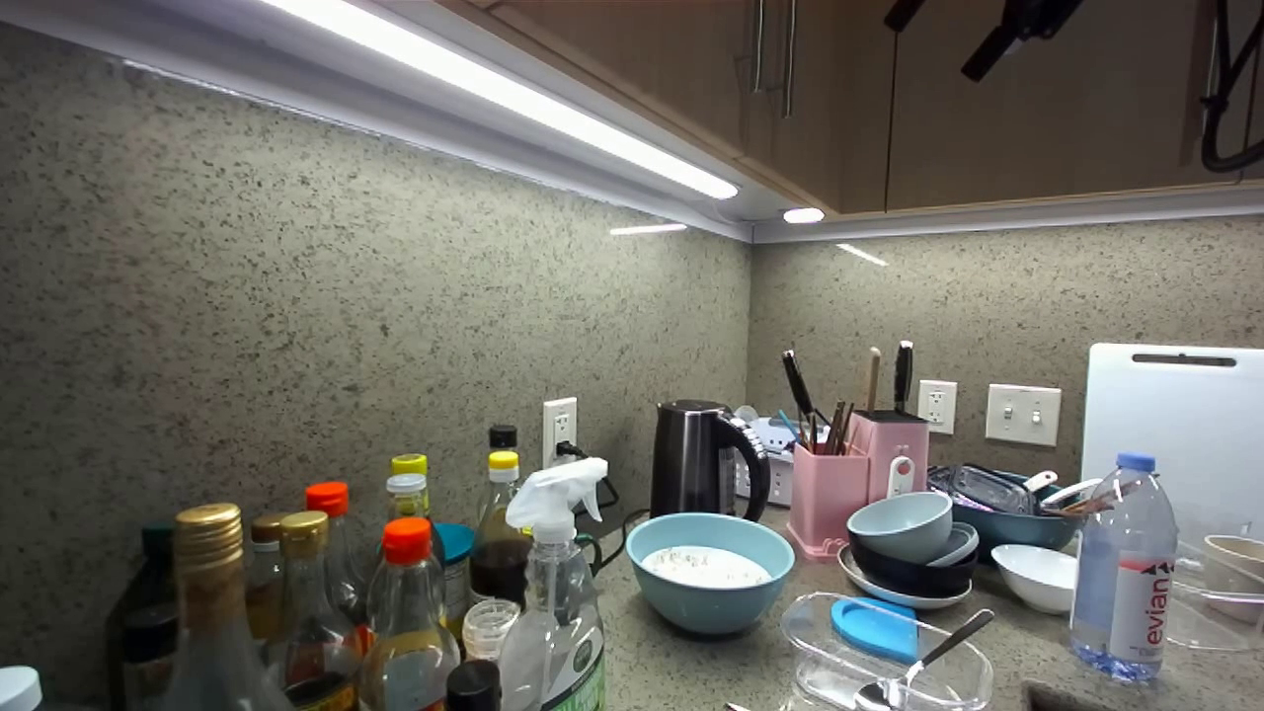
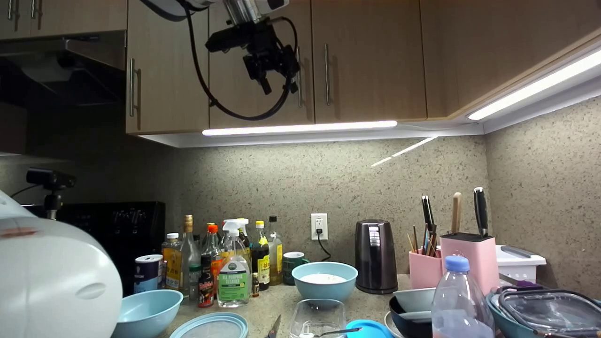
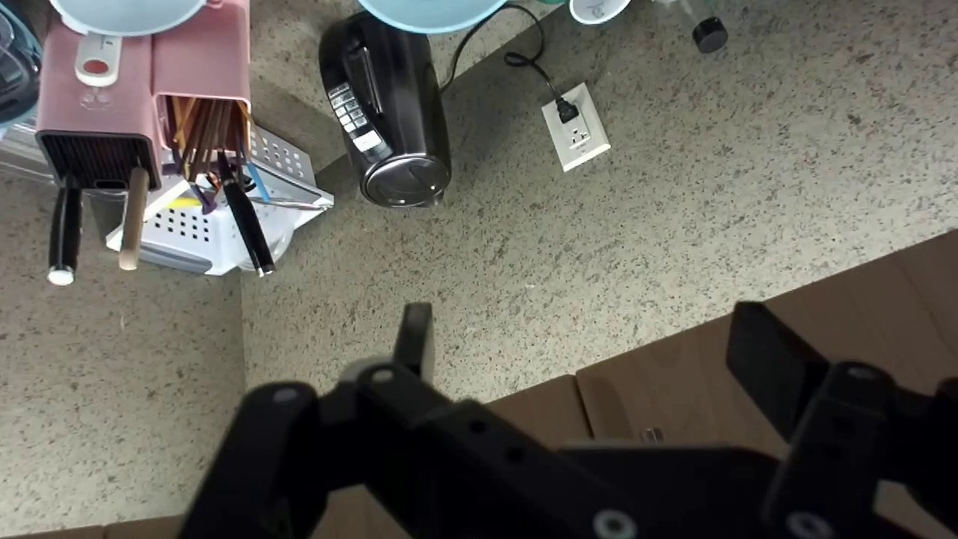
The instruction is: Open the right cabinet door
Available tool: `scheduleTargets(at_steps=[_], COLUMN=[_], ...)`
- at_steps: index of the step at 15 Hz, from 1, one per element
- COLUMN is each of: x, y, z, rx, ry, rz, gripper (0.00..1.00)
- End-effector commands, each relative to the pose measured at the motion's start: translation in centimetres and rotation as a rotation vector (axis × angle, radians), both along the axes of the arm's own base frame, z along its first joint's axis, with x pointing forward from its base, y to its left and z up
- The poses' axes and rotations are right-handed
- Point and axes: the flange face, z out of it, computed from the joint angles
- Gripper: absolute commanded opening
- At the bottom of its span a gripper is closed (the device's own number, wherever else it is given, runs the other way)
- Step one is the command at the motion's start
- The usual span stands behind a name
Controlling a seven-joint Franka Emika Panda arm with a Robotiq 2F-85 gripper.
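Bottle of clear plastic with a blue cap stands nearest, on a speckled stone-look countertop. Farther in and higher, a black two-fingered gripper hangs fingers downward; the wrist view shows its fingers spread wide with nothing between them. A slack black cable loops underneath. Behind, in the upper row, is the tall, flat, brown right cabinet door, closed, a slim vertical metal bar handle along its left edge. Just beside it, a matching brown door has its own metal bar on the facing edge.

The gripper overlaps that neighbouring bar in an exterior view, so grasping the wrong one seems the likeliest error. Downward-angled fingers might slip off an upright handle, and the drooping cable could snag.
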Motion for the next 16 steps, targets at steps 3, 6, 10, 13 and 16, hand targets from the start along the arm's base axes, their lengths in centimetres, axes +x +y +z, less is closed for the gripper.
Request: scheduleTargets(at_steps=[3, 6, 10, 13, 16], x=[1.5, 2.9, 5.4, 5.1, 6.1], y=[0.0, 0.2, -0.6, -0.6, -0.9], z=[1.3, 3.8, 7.3, 7.2, 7.6], rx=[-0.052, -0.113, -0.114, -0.087, -0.083], ry=[-0.013, -0.024, -0.065, -0.075, -0.070], rz=[0.057, 0.117, 0.076, 0.081, 0.079], gripper=[1.00, 1.00, 1.00, 1.00, 1.00])
